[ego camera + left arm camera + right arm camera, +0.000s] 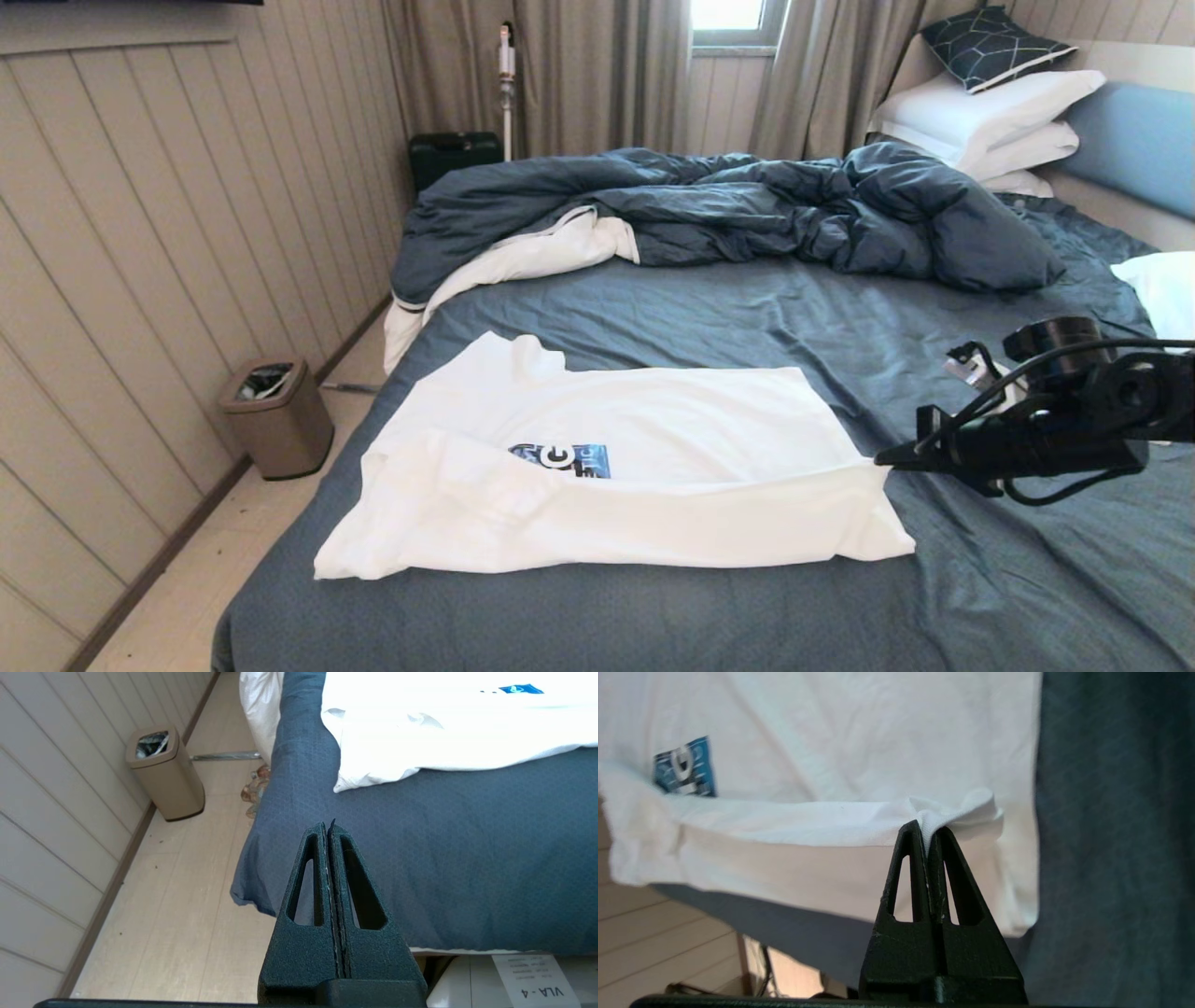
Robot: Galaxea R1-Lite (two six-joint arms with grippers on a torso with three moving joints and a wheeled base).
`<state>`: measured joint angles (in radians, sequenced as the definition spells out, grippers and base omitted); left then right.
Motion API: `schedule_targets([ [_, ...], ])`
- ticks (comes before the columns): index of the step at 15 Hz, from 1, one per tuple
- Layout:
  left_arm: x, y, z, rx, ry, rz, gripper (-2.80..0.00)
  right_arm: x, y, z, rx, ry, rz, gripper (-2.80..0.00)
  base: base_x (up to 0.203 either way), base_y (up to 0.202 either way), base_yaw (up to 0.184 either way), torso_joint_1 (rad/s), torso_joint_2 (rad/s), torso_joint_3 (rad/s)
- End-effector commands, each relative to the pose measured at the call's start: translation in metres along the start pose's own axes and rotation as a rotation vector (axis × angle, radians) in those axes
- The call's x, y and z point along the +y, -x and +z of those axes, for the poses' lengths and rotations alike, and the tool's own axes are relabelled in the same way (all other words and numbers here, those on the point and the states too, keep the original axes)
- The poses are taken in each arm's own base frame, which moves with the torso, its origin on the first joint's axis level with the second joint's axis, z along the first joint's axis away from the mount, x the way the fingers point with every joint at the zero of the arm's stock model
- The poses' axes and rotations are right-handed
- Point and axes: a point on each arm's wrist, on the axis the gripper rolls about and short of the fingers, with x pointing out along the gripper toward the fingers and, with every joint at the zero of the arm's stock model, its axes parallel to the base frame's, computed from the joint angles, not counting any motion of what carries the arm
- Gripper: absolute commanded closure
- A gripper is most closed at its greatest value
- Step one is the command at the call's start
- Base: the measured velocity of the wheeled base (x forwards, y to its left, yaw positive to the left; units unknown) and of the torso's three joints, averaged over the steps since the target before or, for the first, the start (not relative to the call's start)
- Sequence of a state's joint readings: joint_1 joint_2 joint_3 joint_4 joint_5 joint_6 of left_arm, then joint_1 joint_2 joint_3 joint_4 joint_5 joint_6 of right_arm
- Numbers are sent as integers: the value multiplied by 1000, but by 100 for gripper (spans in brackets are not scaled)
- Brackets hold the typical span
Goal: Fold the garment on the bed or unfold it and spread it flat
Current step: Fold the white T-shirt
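A white T-shirt garment [644,439] with a small blue print [560,460] lies on the dark blue-grey sheet of the bed [747,308], its near long edge folded over toward the middle. My right gripper [882,458] reaches in from the right and is shut on a pinch of the garment [859,765] at the right end of that folded edge, lifting it a little; the cloth sits between its tips [927,833]. My left gripper [327,828] is shut on nothing and hangs off the bed's near left corner, short of the garment's [444,728] sleeve end.
A rumpled blue duvet [747,205] lies across the far half of the bed, with white pillows [990,117] at the headboard on the right. A tan waste bin [277,417] stands on the floor by the left wall, beside the bed's left edge.
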<state>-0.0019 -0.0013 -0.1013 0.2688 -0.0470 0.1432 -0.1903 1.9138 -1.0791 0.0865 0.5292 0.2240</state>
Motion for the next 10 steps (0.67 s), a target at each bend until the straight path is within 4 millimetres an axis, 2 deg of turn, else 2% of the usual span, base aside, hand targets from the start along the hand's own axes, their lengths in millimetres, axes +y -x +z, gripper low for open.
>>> schedule_targets([
  [1, 0, 0, 0, 2, -1, -1, 0, -6, -15, 6, 10, -6, -30, 0, 0, 0, 0, 0, 0, 0],
  [5, 0, 0, 0, 2, -1, -1, 0, -14, -32, 20, 3, -6, -49, 0, 0, 0, 0, 0, 0, 0],
  [10, 0, 0, 0, 2, -1, -1, 0, -10, -40, 31, -16, -10, -39, 0, 0, 0, 0, 0, 0, 0],
])
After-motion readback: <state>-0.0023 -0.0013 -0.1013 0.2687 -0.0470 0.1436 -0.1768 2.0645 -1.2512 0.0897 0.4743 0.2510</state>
